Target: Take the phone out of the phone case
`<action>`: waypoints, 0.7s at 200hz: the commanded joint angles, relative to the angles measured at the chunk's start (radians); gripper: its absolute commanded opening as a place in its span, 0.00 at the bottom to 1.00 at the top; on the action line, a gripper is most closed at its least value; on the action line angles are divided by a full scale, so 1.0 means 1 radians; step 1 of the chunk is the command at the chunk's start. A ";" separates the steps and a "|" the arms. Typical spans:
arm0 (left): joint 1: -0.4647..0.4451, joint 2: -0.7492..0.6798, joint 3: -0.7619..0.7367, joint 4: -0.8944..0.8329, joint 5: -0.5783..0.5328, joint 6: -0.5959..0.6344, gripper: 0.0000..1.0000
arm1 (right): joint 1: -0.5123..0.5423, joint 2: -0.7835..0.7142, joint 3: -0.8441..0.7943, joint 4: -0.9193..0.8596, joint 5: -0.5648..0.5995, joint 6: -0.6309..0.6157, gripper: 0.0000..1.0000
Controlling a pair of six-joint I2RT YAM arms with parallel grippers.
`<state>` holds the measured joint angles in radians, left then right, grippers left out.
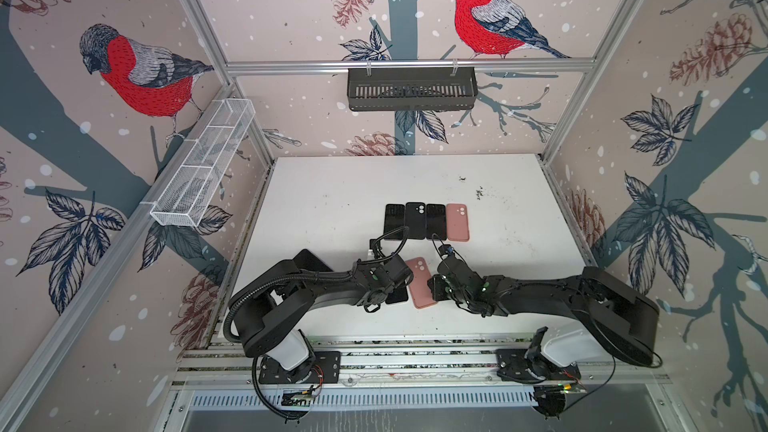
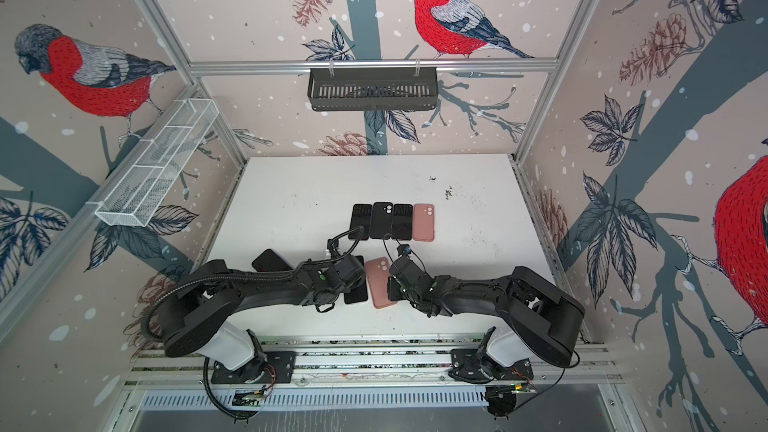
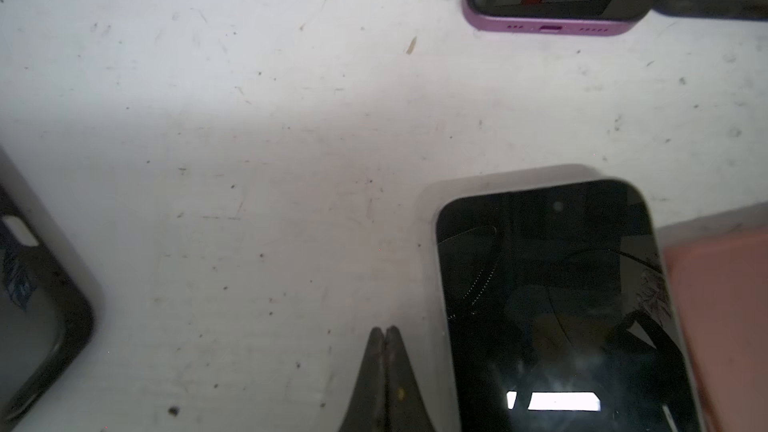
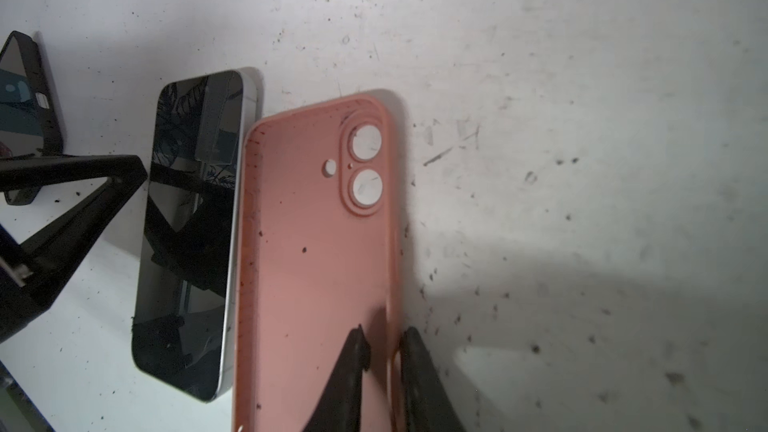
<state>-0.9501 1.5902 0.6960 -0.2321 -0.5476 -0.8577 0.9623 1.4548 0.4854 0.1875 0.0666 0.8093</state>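
**Phone out, pink case lying empty on the tabletop**

The phone (image 4: 191,234) lies flat and screen-up on the white tabletop (image 4: 582,160), with its long edge just beside the pink phone case (image 4: 311,263). The case lies open side up. It is empty, and the pale surface shows through its camera holes.

The left pincer (image 3: 385,332) is pressed together with nothing between its tips, over bare tabletop beside the phone's long edge.

The right pincer (image 4: 383,330) straddles the case's long rim on the side away from the phone, one tip over the case floor and the other outside the wall. The gap is narrow, but I cannot tell whether the tips actually bite the rim.

In both top views the two arms meet over the case near the front of the tabletop. A row of four other handsets and cases (image 1: 415,221) lies farther back, side by side.
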 commanded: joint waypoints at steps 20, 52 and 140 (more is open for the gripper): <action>0.002 0.050 0.030 0.096 0.017 0.047 0.00 | 0.003 0.005 -0.011 0.001 -0.009 0.054 0.21; 0.002 0.068 0.041 0.141 0.013 0.063 0.00 | 0.001 0.000 -0.030 0.054 -0.014 0.098 0.21; 0.020 0.109 0.108 0.162 -0.011 0.100 0.00 | -0.019 0.043 -0.012 0.094 -0.014 0.106 0.20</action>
<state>-0.9340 1.6970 0.7860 -0.1234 -0.5785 -0.7628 0.9493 1.4883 0.4717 0.2890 0.0719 0.9131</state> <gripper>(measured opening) 0.048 0.207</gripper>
